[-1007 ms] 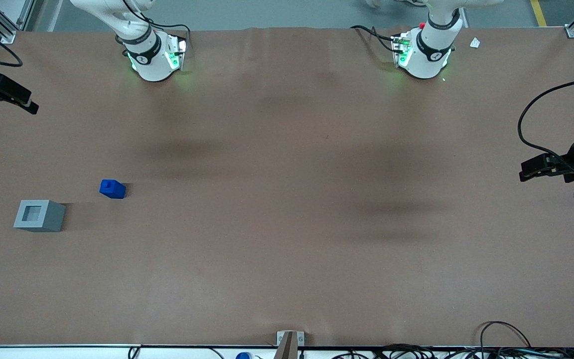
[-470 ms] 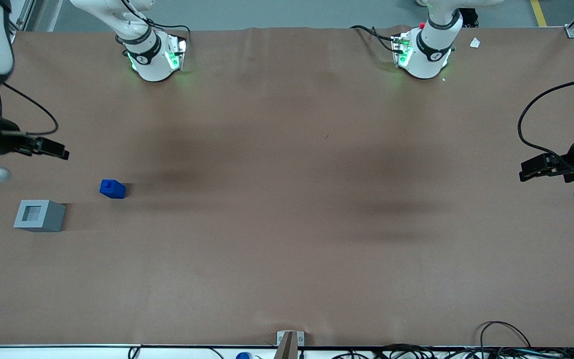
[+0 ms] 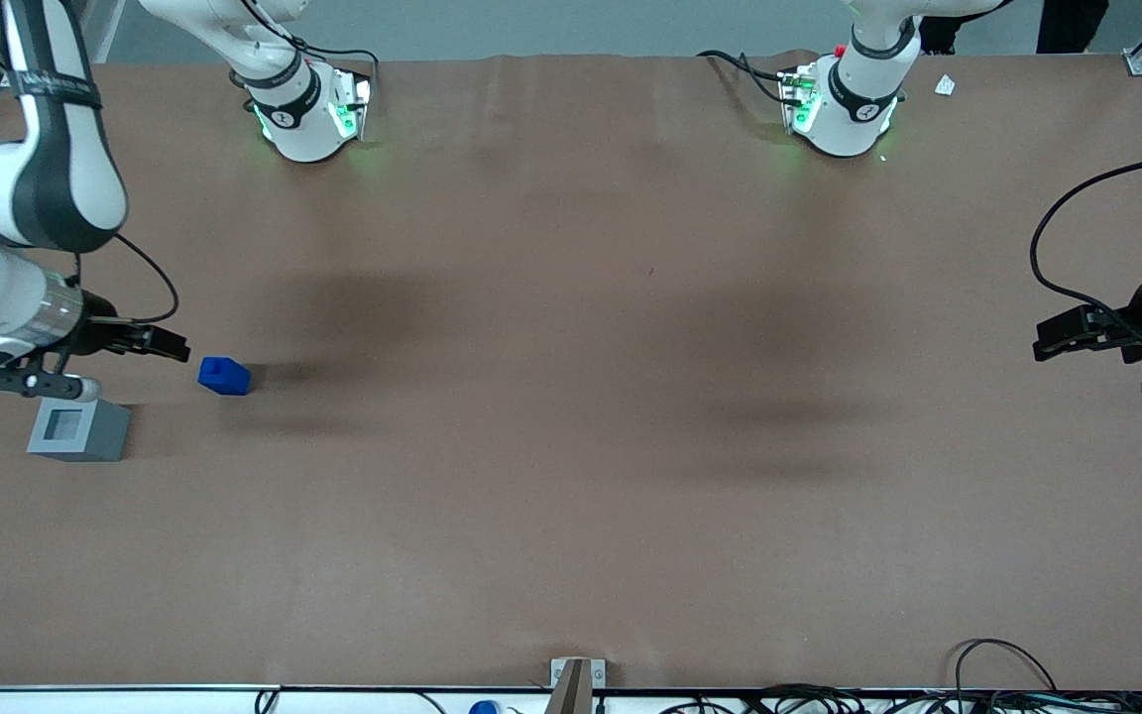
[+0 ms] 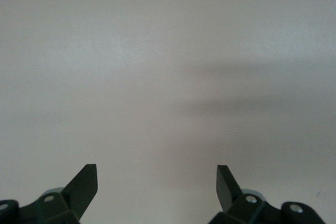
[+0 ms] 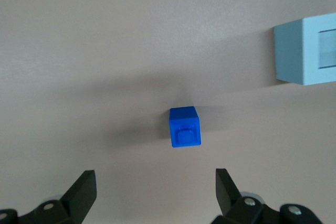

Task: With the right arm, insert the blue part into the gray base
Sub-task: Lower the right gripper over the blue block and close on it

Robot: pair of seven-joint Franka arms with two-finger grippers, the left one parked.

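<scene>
The blue part sits on the brown table toward the working arm's end, its stub facing up. It also shows in the right wrist view. The gray base stands beside it, nearer the front camera, recess up; one part of it shows in the right wrist view. The right arm reaches down over this end. My gripper is open and empty, above the table just short of the blue part, apart from it. In the right wrist view the gripper has its fingers spread wide with bare table between them.
The two arm bases stand at the table's edge farthest from the front camera. Cables lie along the table's front edge. A small metal bracket sits at the front edge's middle.
The right arm has swung in and down from the table's end. Its gripper has moved toward the blue part. The blue part and gray base have not moved.
</scene>
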